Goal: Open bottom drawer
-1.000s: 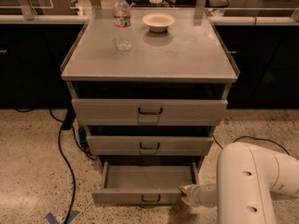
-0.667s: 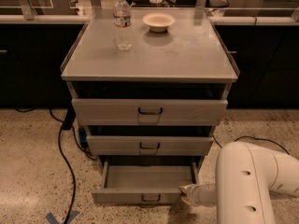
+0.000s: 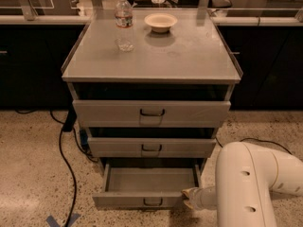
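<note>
The bottom drawer (image 3: 124, 200) stood well out, the gripper (image 3: 189, 200) at its front's right end — its hold impossible to tell — so any pull needed to run straight, never skewed.

Floor (image 3: 28, 174): speckled terrazzo, beige with dark flecks, seen at 7 to 9 o'clock and at 3 o'clock. Black cable (image 3: 62, 160) snakes across it at 8 o'clock. Blue tape (image 3: 54, 220) stuck down at 7 o'clock. Thin cable loop (image 3: 265, 141) on floor at 4 o'clock. Dark cabinets (image 3: 28, 65) line back wall from 9 to 3 o'clock, with pale counter edge (image 3: 42, 19) above. Grey metal desk (image 3: 189, 56) at centre, flat top, raised side rims. Light warm, dim. Gripper (image 3: 189, 198) low at 5 o'clock.
</note>
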Available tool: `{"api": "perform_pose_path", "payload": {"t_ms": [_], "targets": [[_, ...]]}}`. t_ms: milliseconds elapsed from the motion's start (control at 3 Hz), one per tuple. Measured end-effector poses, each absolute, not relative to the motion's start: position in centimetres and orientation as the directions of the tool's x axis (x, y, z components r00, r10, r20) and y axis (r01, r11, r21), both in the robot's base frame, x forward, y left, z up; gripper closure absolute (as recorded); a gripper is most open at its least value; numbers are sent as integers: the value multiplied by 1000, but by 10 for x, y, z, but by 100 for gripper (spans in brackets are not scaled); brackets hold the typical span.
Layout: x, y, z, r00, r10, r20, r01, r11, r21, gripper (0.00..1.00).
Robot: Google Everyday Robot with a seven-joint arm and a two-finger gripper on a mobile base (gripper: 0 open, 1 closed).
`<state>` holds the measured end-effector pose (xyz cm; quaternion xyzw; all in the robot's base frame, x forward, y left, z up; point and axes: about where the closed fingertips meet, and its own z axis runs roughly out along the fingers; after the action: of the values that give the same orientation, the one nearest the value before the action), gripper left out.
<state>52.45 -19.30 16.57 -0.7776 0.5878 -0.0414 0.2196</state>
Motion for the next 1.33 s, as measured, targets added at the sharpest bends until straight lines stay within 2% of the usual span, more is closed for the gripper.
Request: {"api": "perform_pose_path", "payload": {"t_ms": [1333], "targets": [[504,-193,162,308,-933,-189,-903,-224,-366,100]]}}
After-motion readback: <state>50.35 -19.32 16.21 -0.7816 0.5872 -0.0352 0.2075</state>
